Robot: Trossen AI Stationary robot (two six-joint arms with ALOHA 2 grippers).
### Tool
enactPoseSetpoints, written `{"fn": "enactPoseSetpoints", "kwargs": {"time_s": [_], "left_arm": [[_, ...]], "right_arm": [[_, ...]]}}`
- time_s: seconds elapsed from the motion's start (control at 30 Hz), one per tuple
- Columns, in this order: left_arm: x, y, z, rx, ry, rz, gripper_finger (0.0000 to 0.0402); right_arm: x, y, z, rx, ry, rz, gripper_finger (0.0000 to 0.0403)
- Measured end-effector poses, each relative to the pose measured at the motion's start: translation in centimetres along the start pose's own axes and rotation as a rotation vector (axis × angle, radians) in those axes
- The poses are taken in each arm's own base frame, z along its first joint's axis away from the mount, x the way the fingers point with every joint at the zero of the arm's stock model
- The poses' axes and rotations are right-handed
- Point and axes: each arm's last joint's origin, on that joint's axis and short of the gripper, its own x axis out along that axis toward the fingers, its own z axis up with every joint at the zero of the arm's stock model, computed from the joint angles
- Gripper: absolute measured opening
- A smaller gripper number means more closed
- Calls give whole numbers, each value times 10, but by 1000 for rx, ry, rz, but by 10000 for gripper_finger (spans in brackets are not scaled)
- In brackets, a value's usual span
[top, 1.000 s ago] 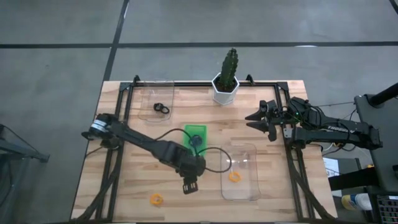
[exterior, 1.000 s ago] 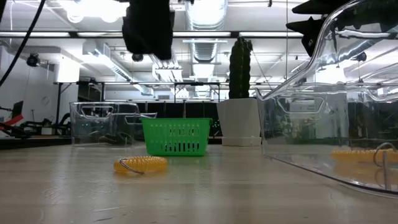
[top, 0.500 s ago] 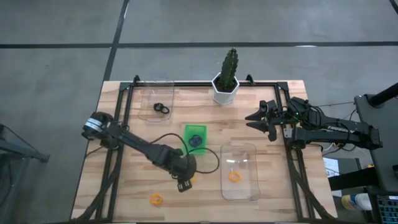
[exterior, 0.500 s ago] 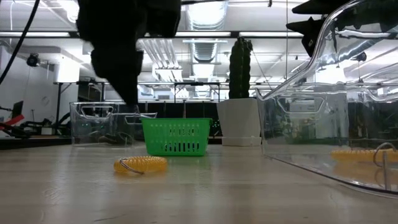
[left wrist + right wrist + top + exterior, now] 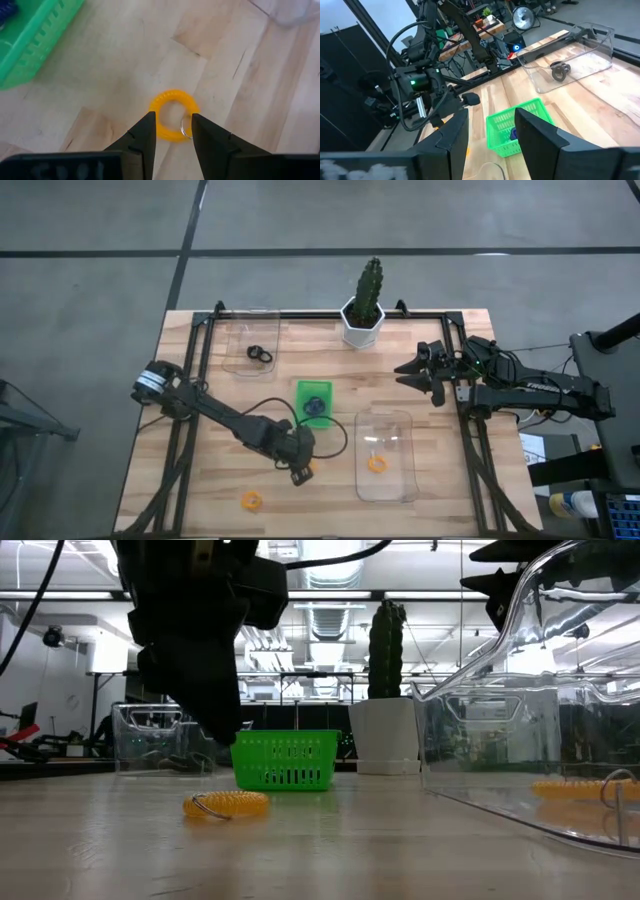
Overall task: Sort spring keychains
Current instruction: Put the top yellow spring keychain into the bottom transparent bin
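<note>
Since the left gripper (image 5: 172,131) hangs with its fingers parted right over the orange spring keychain (image 5: 173,115) lying on the bare table (image 5: 200,480), my guess is one fingertip could nudge that springy coil sideways if it lands off-center.

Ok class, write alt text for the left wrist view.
The left gripper hangs open over an orange keychain lying on the wooden table, one finger to either side of it. A corner of the green tray shows at one edge.

Grey floor (image 5: 90,240) — bright ceiling lights (image 5: 330,560) — exposed ducts.
</note>
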Motion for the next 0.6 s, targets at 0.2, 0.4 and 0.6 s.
{"fn": "enactPoseSetpoints", "kwargs": {"time_s": [0.2,0.4,0.6], "left_arm": [[2,1,1,-3,-20,16,117],[14,1,-1,-13,-10,27,117],[19,4,0,-44,-5,41,117]], "right_arm": [[0,0,0,0,0,0,155],[0,0,0,0,0,0,155],[0,0,0,0,0,0,155]]}}
